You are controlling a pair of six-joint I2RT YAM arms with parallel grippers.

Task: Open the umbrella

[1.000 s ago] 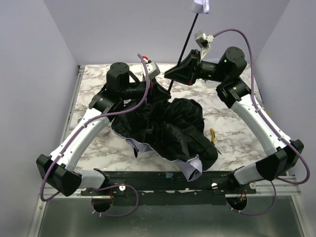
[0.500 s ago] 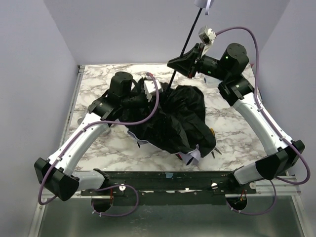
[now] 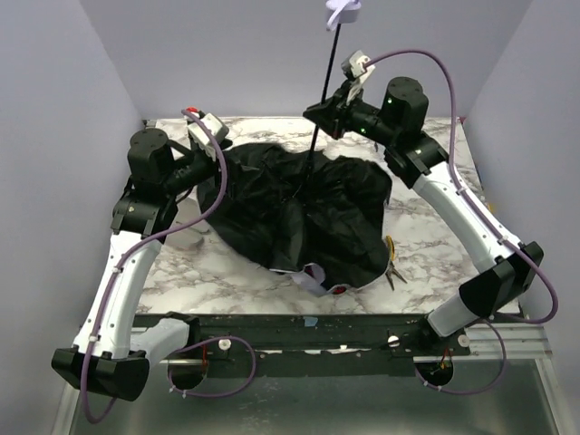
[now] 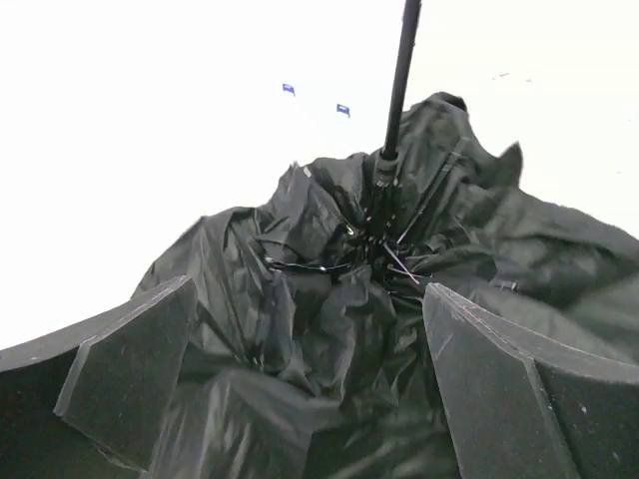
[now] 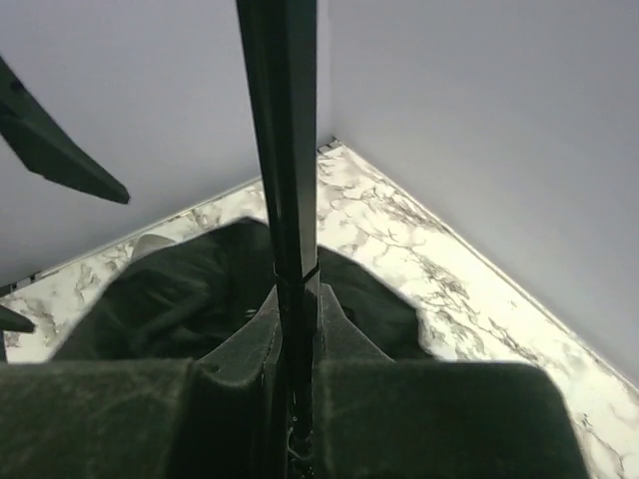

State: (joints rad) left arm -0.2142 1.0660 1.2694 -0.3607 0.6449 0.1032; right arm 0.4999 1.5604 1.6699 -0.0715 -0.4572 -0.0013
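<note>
The desk (image 3: 426, 227) is hemmed in by plain walls (image 3: 91, 109) at 9, 12 and 3 o'clock, and only the 6 o'clock side, where the arm bases sit, has no wall. Bare marble shows in strips along the 9 and 3 o'clock edges and in the near corners.

The umbrella (image 3: 299, 213) covers most of the middle, lying upside down with its black lining facing up and slack, crumpled folds. A flap of pale lavender fabric (image 3: 313, 276) turns out at its 6 o'clock rim. Its thin black shaft (image 3: 323, 82) rises from the hub toward 12 o'clock, in front of the back wall. The pale handle (image 3: 343, 11) is at the very top edge of the overhead view.

The right fingers (image 5: 429, 419) are clenched on the shaft partway up, well above the canopy. The shaft runs straight up through the slot between them. The left fingers (image 4: 130, 369) are released and spread wide at the 10 o'clock rim of the canopy. Loose lining lies between and beyond them, and the ribs and hub are straight ahead.

A small tool with a yellowish grip (image 3: 391, 258) lies on the marble just beside the canopy's 4 o'clock edge. Something red (image 3: 337, 290) peeks from under the 6 o'clock rim, too small to identify.
</note>
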